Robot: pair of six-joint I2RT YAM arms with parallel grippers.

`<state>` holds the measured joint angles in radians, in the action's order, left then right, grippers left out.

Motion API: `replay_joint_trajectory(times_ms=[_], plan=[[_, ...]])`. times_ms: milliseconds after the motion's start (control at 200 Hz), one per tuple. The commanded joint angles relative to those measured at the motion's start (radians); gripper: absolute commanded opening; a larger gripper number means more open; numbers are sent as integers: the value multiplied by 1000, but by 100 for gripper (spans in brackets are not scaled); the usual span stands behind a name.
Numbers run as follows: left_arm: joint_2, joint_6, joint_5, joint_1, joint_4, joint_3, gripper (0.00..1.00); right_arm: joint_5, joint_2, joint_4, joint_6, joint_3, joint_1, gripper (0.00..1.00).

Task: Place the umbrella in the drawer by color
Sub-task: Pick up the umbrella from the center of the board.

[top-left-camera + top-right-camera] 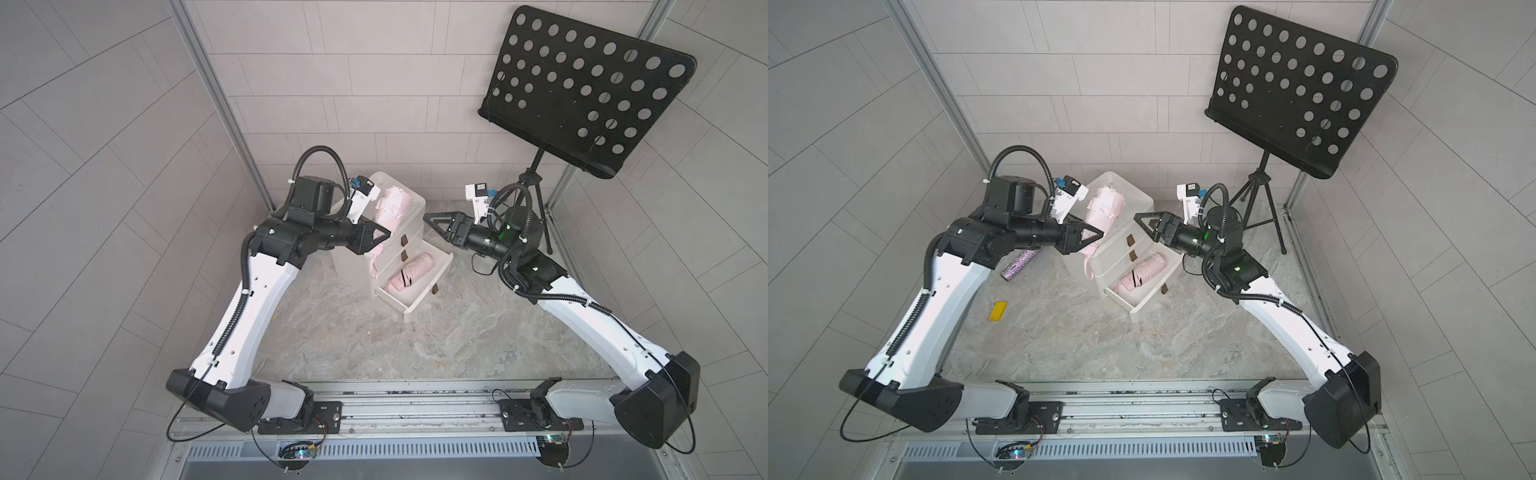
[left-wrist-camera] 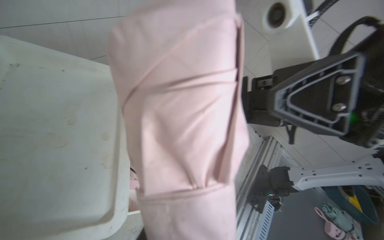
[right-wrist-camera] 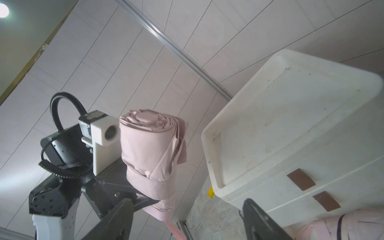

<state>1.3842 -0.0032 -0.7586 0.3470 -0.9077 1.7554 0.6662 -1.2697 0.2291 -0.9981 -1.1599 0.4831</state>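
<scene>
A folded pink umbrella [image 1: 390, 208] [image 1: 1104, 208] hangs upright over the left part of the white drawer unit [image 1: 415, 199] [image 1: 1136, 197]. My left gripper [image 1: 384, 237] [image 1: 1096, 236] is shut on its lower end, as the right wrist view shows [image 3: 153, 202]. The umbrella fills the left wrist view [image 2: 176, 104] and hides the jaws there. A second pink umbrella [image 1: 411, 272] [image 1: 1142, 272] lies in the pulled-out bottom drawer [image 1: 419, 305] [image 1: 1150, 305]. My right gripper [image 1: 430, 220] [image 1: 1140, 218] [image 3: 187, 218] stands open and empty by the unit's right side.
A black perforated music stand [image 1: 582, 91] on a tripod rises at the back right. On the marble floor to the left lie a glittery tube [image 1: 1019, 266] and a small yellow piece [image 1: 998, 311]. The two upper drawers are closed.
</scene>
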Motion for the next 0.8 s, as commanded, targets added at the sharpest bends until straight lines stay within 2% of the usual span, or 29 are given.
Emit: replay_joint_trajectory(times_ms=[0,120,315,660,791], plan=[[-3,10,-189,0,-65,44,21,118,4,172,11,12,29,85],[3,-24,-288,-1,-65,56,22,131,11,169,66,-12,82,85],[10,-82,-372,-3,-33,49,22,76,15,31,172,-70,122,85],[6,-172,-466,-8,36,9,23,91,-47,109,124,-115,124,82],[4,-180,-471,-12,47,-5,23,103,-73,144,96,-134,126,75]])
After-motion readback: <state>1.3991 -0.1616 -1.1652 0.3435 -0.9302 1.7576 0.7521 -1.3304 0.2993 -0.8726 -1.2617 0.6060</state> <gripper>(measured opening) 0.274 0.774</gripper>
